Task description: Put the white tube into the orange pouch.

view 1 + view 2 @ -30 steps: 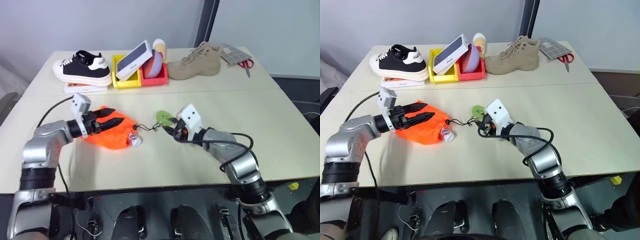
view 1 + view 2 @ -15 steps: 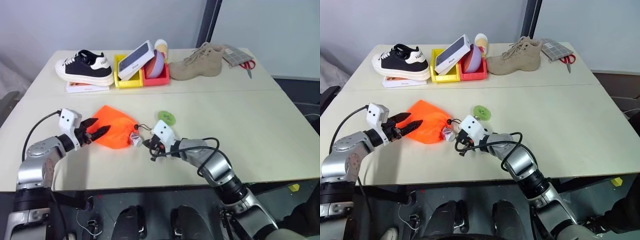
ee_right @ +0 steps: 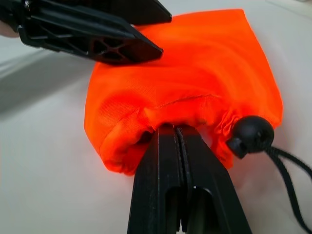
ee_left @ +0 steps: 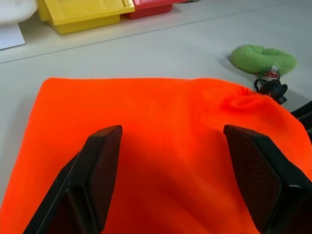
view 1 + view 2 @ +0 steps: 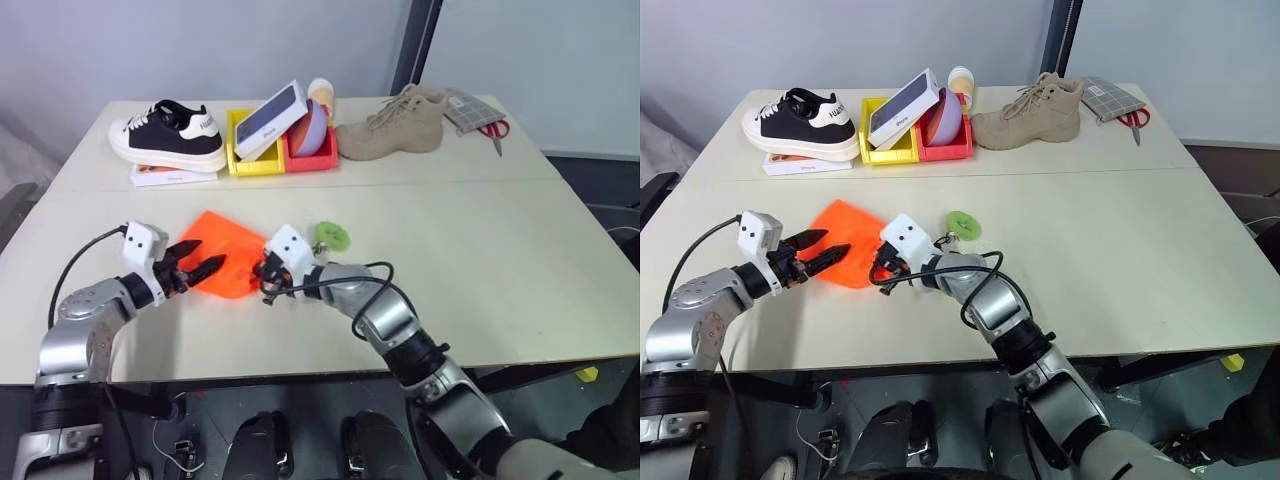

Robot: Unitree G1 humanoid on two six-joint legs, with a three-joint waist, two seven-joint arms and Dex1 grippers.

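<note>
My right gripper (image 3: 178, 134), pressed shut, noses into the orange pouch (image 5: 222, 262) mouth. I cannot see the white tube, so probably it is inside. My left gripper (image 5: 200, 268) stands open beside the pouch, holding nothing.

A: What does the room look like?

B: A pale beige tabletop (image 5: 480, 240) fills the middle, with a seam running across it side to side. Behind it stands a plain light grey wall (image 5: 200, 45), split by a dark vertical post (image 5: 417, 45).

A: And the floor?

B: Dark grey floor (image 5: 600, 185) shows past the right edge. The light is soft and even, casting only faint shadows on the tabletop.
</note>
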